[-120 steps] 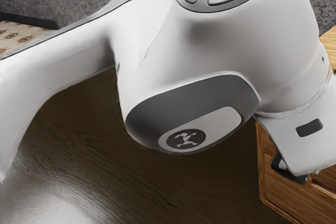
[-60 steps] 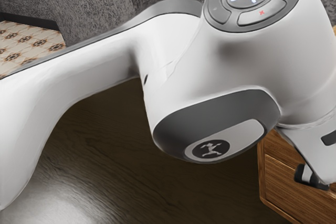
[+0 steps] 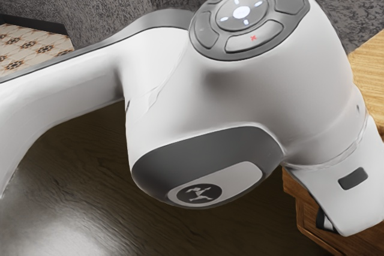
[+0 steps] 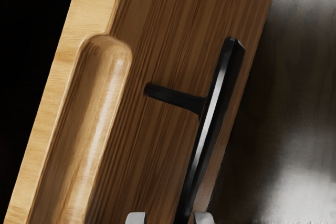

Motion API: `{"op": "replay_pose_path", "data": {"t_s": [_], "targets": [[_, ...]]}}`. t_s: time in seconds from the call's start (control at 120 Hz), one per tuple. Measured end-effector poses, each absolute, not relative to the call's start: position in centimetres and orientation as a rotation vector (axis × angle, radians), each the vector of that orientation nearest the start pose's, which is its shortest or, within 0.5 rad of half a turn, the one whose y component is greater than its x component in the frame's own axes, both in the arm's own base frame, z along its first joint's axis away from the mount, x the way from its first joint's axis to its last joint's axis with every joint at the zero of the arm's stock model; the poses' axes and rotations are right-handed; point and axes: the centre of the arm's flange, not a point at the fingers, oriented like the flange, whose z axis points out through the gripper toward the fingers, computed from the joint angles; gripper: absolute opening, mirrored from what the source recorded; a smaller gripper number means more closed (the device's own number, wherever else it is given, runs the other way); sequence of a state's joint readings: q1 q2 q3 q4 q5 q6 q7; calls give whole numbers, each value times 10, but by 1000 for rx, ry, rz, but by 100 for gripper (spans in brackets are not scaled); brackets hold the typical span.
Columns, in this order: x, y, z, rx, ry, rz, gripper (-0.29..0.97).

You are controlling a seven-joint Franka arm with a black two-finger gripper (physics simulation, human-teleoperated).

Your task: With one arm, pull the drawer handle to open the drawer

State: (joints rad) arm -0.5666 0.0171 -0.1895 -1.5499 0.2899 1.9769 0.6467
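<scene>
Gripper (image 4: pixel 169 217): loose, not squeezing. The black bar runs between its two tips (image 4: pixel 203 217). One tip is right by the bar, and the other has a strip of wood showing beside it.
Arm (image 3: pixel 252 100): big and white. It comes in from the exterior view's left and bends down over the wooden cabinet (image 3: pixel 367 76) at the exterior view's right.
Drawer front (image 4: pixel 157 40): light striped wood, right under the hand. A long rounded groove (image 4: pixel 97 140) is cut in it beside the handle.
Handle (image 4: pixel 215 119): a thin black bar, held off the wood by a short black post (image 4: pixel 170 95).
How it will feel: I think the wood is hard and a bit heavy, so it should slide and not bend. The bar looks smooth and may slip.
Where to hold: squeeze the bar from both sides, close to the post, and pull straight out.
How far open: I cannot tell.
</scene>
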Motion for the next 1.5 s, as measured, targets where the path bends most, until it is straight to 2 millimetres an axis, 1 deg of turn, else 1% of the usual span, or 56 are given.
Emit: {"op": "replay_pose_path", "data": {"t_s": [0.15,0.35,0.383,0.433,0.6,0.733,0.8,0.9,0.983,1.067,1.2,1.283,1.383,1.5], "targets": [[417,-389,665,-2099,1885,-582,0],[381,-372,676,-2106,1860,-601,-2],[376,-371,675,-2104,1859,-600,-1],[369,-371,672,-2099,1857,-596,-6],[335,-368,673,-2081,1859,-606,-2],[318,-370,671,-2074,1858,-611,-3],[307,-374,670,-2065,1866,-617,-4],[296,-375,667,-2070,1867,-616,-4],[281,-378,663,-2063,1880,-616,-4],[265,-382,664,-2051,1887,-626,-3],[250,-385,666,-2043,1886,-636,-5],[240,-383,672,-2045,1876,-642,-4],[239,-377,672,-2067,1851,-609,-3],[237,-371,666,-2083,1830,-567,-4]]}}
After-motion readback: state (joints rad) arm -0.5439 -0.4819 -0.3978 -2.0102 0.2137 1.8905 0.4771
